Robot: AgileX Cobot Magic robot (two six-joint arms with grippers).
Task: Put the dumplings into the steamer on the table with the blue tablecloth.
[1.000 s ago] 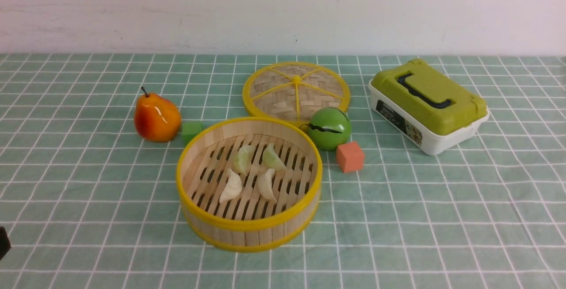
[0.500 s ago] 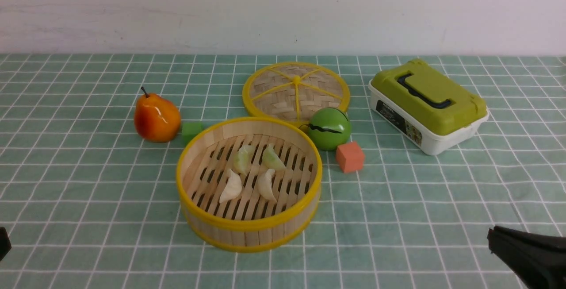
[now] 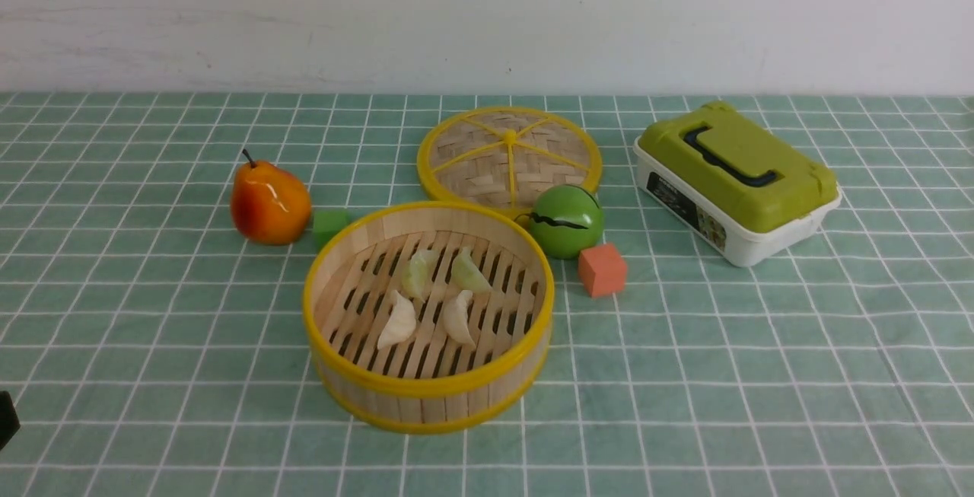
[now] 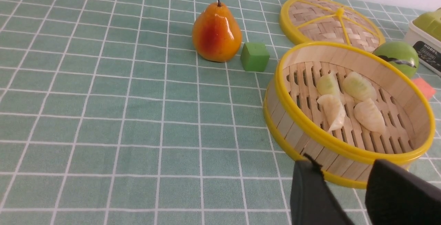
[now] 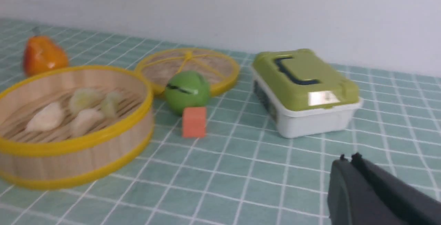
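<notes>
The steamer point(image 3: 426, 390) stands mid-table on the teal grid cloth point(image 3: 152, 314). Two pale green dumplings point(image 3: 418, 272) and two whitish dumplings point(image 3: 399, 322) lie on its slatted floor, also seen in the left wrist view point(image 4: 332, 109) and the right wrist view point(image 5: 46, 120). My left gripper point(image 4: 344, 170) is open and empty, well above the cloth just outside the steamer's near wall point(image 4: 293, 121); only a dark sliver of it point(image 3: 4, 417) shows in the front view. My right gripper point(image 5: 348, 157) is shut and empty, over the cloth in front of the box, out of the front view.
An orange pear point(image 3: 268, 204) and a green cube point(image 3: 329, 224) sit left of the steamer. A flat woven lid point(image 3: 508, 154) lies behind it. A green ball point(image 3: 566, 221) and an orange cube point(image 3: 602, 269) are at its right. A green-lidded box point(image 3: 736, 181) stands far right.
Half a second ago my right gripper showed at the front view's lower right corner; it has drawn back out of that view. The dumplings, steamer and left arm have not moved.
</notes>
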